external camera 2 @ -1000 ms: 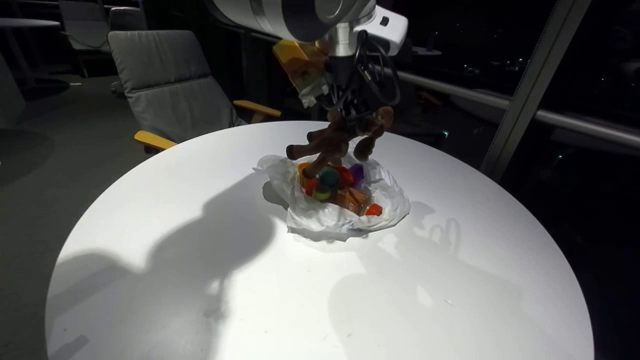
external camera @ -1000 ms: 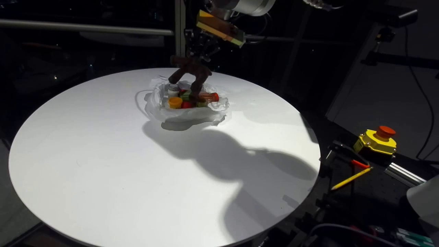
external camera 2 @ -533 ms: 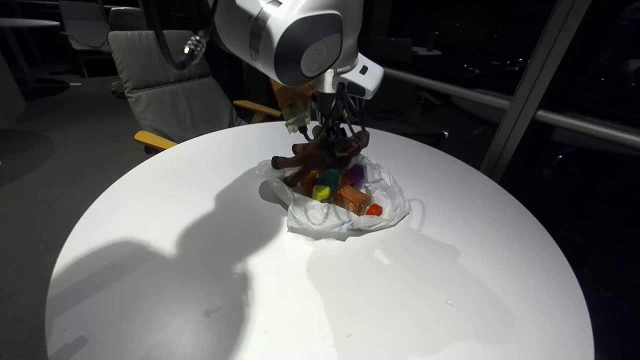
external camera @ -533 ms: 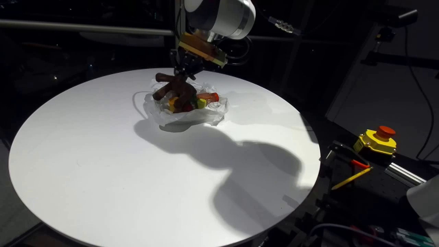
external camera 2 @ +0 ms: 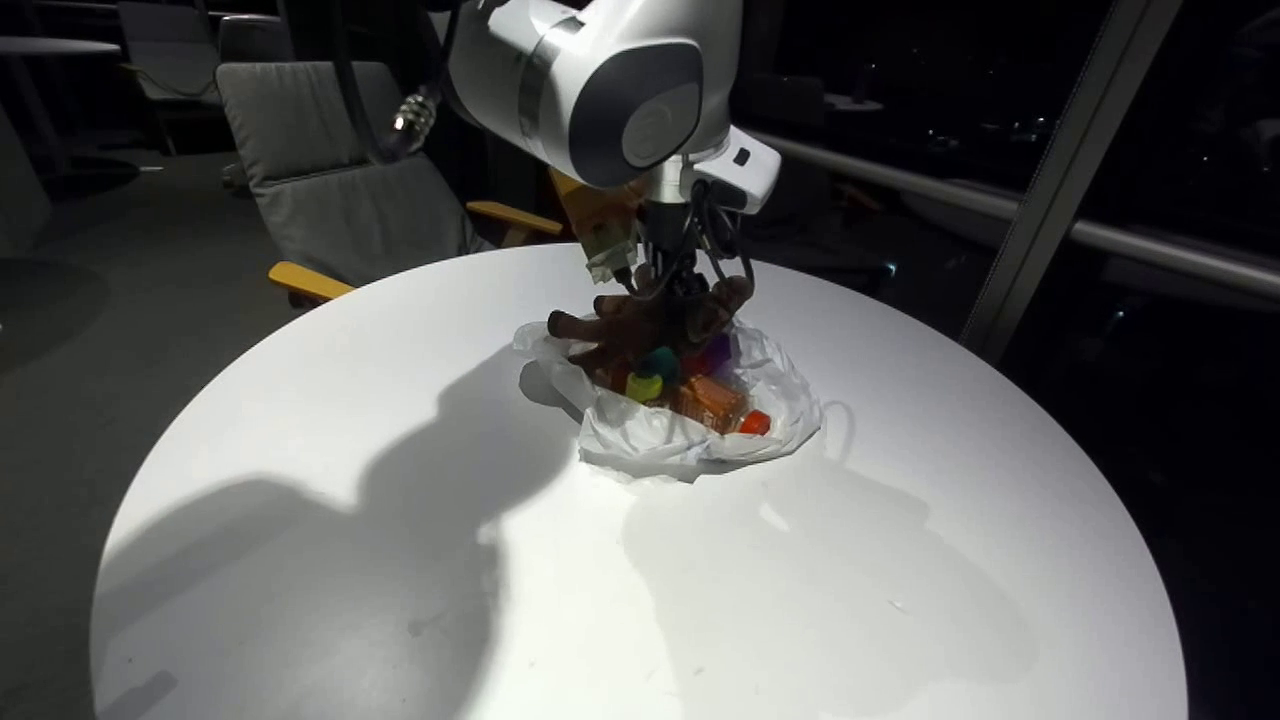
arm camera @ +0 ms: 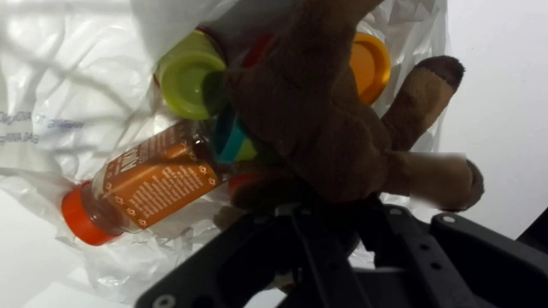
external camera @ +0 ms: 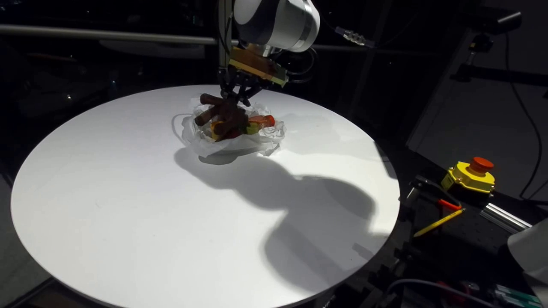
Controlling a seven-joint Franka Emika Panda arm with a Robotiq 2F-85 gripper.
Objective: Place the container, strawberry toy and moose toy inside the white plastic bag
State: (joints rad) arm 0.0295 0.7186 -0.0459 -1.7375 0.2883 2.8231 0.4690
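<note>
Moose toy (arm camera: 319, 111): over white plastic bag (external camera 2: 650, 440); settle it fully.
Pincer (arm camera: 337, 208): can't tell if gripping; part slowly, rise straight.

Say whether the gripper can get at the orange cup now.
Probably not: in the wrist view the moose toy covers part of the orange cup, and the gripper is at that toy.

Moose toy (arm camera: 317, 111) lowered into white plastic bag (external camera: 218, 147), tool (external camera: 233, 98) lowered with it

Lounge-like place with grey armchair (external camera 2: 340, 205)
</note>
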